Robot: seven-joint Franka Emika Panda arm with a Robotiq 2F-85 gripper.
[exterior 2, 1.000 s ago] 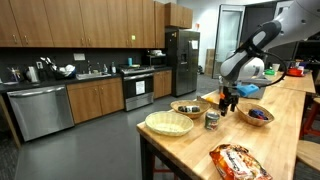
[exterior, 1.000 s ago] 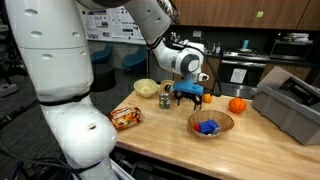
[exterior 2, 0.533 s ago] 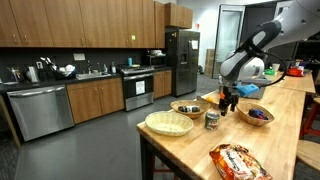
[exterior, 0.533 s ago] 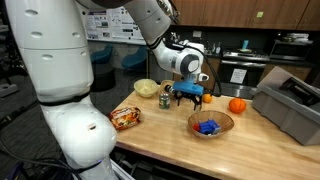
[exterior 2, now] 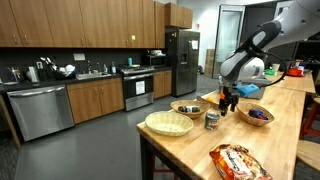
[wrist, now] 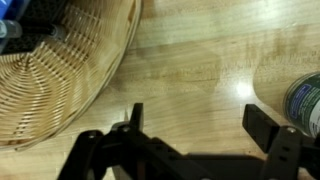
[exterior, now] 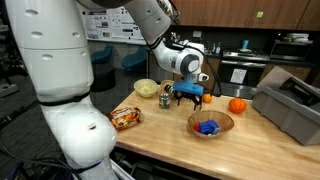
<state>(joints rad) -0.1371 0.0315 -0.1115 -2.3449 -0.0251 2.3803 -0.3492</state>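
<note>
- Wrist view: the gripper [wrist: 198,125] hangs over bare wooden tabletop [wrist: 200,55], its two dark fingers [wrist: 135,120] set wide apart with nothing between them.
- On one side of that view a wicker bowl [wrist: 60,75] takes up the corner. On the opposite edge sits the rim of a can [wrist: 305,100], just beside one finger but not touching it.
- In both exterior views the gripper [exterior: 187,99] [exterior 2: 229,105] points down between the can [exterior: 165,100] [exterior 2: 212,120] and the wicker bowl [exterior: 210,125] [exterior 2: 255,116], which holds blue pieces.
- The surface is a pale butcher-block counter [exterior 2: 190,150] with visible plank seams, clean and dry where it shows.
- Also on it are an empty, shallow woven basket [exterior 2: 168,123], another wicker bowl holding dark items [exterior 2: 186,108], a crinkled snack bag [exterior 2: 238,160] near the edge, an orange [exterior: 237,105] and a grey bin [exterior: 290,105] at the far end.
- A pale bowl [exterior: 146,88] stands behind the can in an exterior view.
- The room is a kitchen. It has brown wooden cabinets [exterior 2: 80,22] above and below a back counter, a steel dishwasher [exterior 2: 38,110], a range [exterior 2: 138,88], a steel refrigerator [exterior 2: 182,60] and a grey floor [exterior 2: 100,145].
- Posters [exterior: 110,22] hang on the wall behind the arm in an exterior view.
</note>
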